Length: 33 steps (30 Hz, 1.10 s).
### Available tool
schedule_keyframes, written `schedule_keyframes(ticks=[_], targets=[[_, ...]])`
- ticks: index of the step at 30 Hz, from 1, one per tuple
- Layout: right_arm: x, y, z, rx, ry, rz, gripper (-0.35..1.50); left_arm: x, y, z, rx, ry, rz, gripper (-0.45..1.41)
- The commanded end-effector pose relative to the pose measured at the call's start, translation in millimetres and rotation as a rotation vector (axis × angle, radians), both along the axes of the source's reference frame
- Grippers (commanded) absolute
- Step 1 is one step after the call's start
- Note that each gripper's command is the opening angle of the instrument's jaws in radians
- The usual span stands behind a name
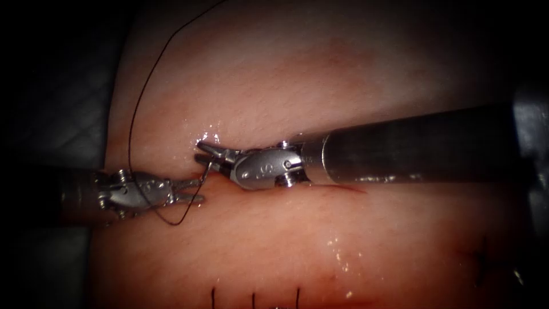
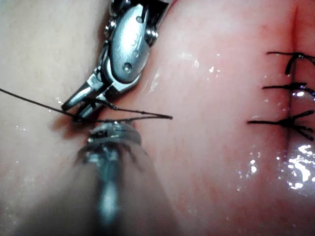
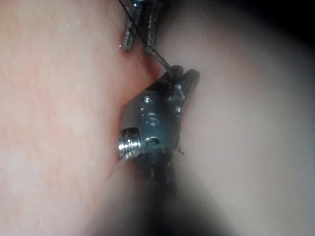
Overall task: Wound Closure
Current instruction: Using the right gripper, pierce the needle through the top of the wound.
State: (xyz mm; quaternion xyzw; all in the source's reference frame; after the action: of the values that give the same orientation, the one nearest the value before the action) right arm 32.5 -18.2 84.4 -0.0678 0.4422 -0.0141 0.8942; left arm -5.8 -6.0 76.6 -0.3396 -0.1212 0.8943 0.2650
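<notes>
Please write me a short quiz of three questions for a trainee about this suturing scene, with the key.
1. True or false: the left tool has its fingers shut.
2. Which tool holds the needle? A) left tool B) right tool C) neither
3. Fill in: ___ finished stitches lie on the tissue.
Key: 1 false, they are open and hold nothing; 2 B; 3 three.

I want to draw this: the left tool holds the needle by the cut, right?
No. The right tool holds the needle by the cut; the left tool is open and empty. The endoscope view shows it.
</notes>
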Motion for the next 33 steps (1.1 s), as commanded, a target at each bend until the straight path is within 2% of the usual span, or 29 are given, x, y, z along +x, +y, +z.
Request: schedule_keyframes(ticks=[1,7,14,16,20,24,30,33], targets=[[0.5,-0.5,0.7,0.004,0.003,0.004,-0.35,-0.6,-0.2,0.6,0.000,-0.001,0.000,-0.01],[-0.1,-0.6,1.1,0.018,-0.009,0.018,-0.35,-0.6,-0.2,0.5,0.000,-0.001,0.000,-0.01],[0.2,1.0,-1.5,0.029,0.084,0.124,-0.35,-1.2,-0.3,0.7,-0.002,0.004,-0.005,-0.03],[0.8,2.7,-3.6,0.034,0.130,0.181,-0.35,-1.6,-0.4,0.9,-0.004,0.004,-0.008,-0.03],[1.8,5.6,-5.3,0.054,0.184,0.223,-0.35,-2.0,-0.5,1.3,-0.003,-0.001,-0.008,-0.03],[2.4,6.6,-5.5,0.057,0.207,0.232,-0.35,-2.1,-0.5,1.6,-0.006,0.000,-0.009,-0.03],[3.1,8.4,-5.6,0.138,0.223,0.276,-0.35,-2.2,-0.6,2.5,-0.004,0.004,0.003,-0.03],[3.3,9.9,-5.9,0.284,0.229,0.311,-0.35,-2.3,-0.6,3.1,0.002,0.006,0.006,-0.03]])
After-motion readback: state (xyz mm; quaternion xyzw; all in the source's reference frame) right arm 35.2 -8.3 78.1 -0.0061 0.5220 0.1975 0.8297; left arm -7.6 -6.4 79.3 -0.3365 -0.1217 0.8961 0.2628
